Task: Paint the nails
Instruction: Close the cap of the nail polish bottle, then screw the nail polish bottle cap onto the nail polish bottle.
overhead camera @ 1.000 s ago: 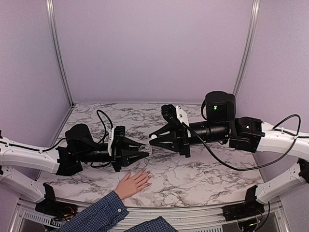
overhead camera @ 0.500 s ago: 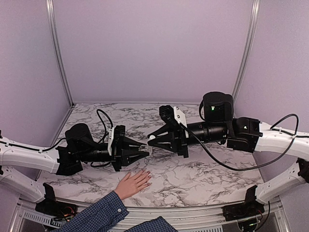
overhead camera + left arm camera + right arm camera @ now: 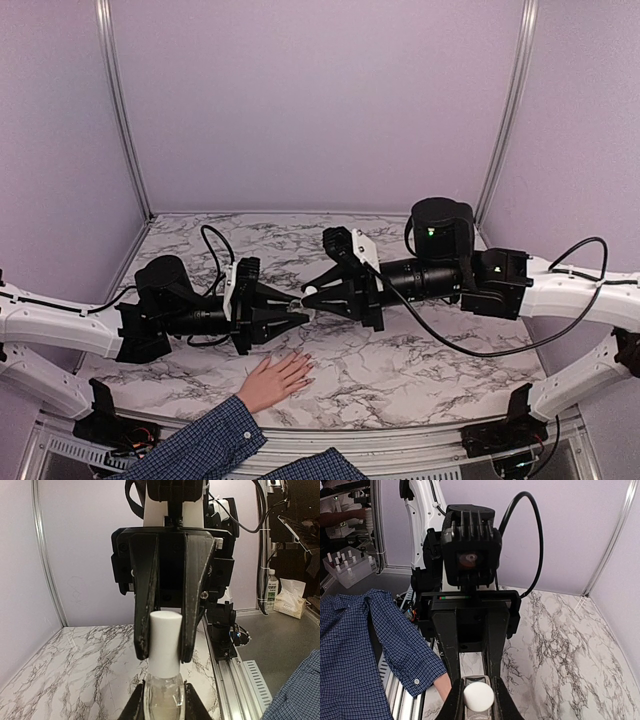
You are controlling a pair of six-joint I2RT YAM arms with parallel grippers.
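We see the left gripper [image 3: 296, 313] pressed onto the clear glass body of a small bottle [image 3: 163, 700], one finger on each side. It holds the bottle upright above the marble table [image 3: 420, 360]. The right gripper [image 3: 312, 297] meets it head-on and pinches the bottle's white cap [image 3: 165, 642] between its fingertips. The cap sits on the bottle's neck. Through the glass we make out something pale or clear inside, but we cannot tell how full the bottle is.

Below the bottle and nearer the arm bases, a human hand [image 3: 275, 380] lies flat on the table, palm down, apart from both grippers. The nails [image 3: 305, 368] are at the fingertips, the part of the hand closest to the bottle, and we can make them out singly. A blue plaid sleeve [image 3: 200, 443] runs from the wrist away from the bottle toward the table's near edge.

Well away from the bottle, beyond the table's left edge, the right wrist view shows a clear box [image 3: 351, 578]. Several small white-capped bottles [image 3: 348, 572] stand in it.
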